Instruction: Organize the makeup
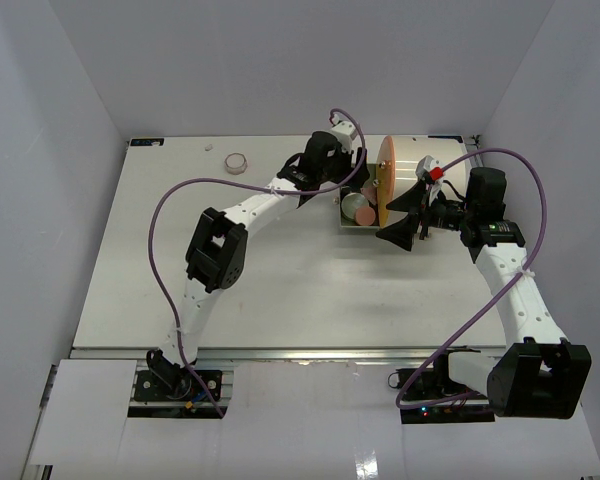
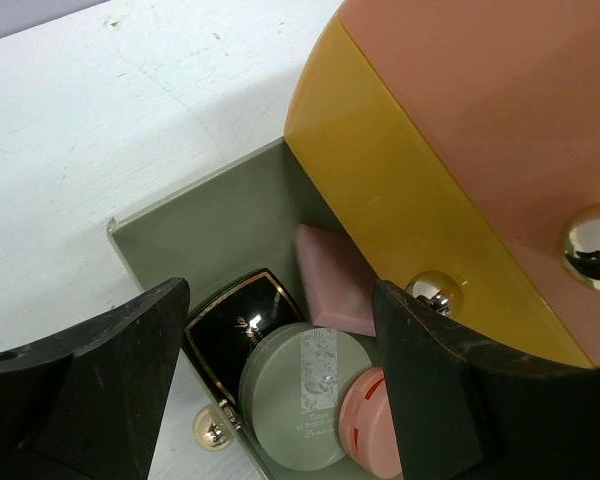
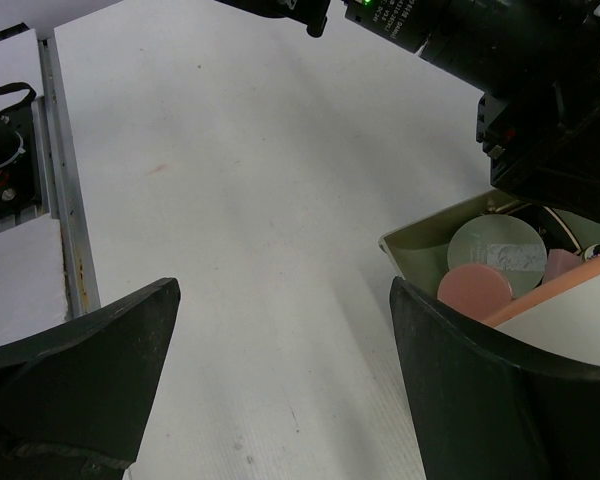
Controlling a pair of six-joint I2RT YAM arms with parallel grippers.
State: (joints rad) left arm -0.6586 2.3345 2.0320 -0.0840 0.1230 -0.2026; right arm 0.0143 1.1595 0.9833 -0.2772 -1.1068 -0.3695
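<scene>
Left hand (image 2: 280, 330) is hovering open and empty, jaws standing wide over the shallow grey-green drawer (image 2: 210, 235) of the cream drum-shaped case with orange front (image 2: 380, 180). Directly below its fingers, a black gold-trimmed compact (image 2: 235, 325), a grey-green round compact (image 2: 305, 395), a pink disc (image 2: 372, 435) and a pink rectangular pad (image 2: 332, 280) are lying packed together, touching. Right hand (image 3: 282, 300) is likewise gaping, holding nothing, just beside the drawer. One small round jar (image 1: 237, 161) is sitting on the white tabletop (image 1: 280, 290), well apart from both hands. Judgement: the jar is looking light, rigid, smooth-sided and prone to sliding; gripping low across its side wall is advisable.
</scene>
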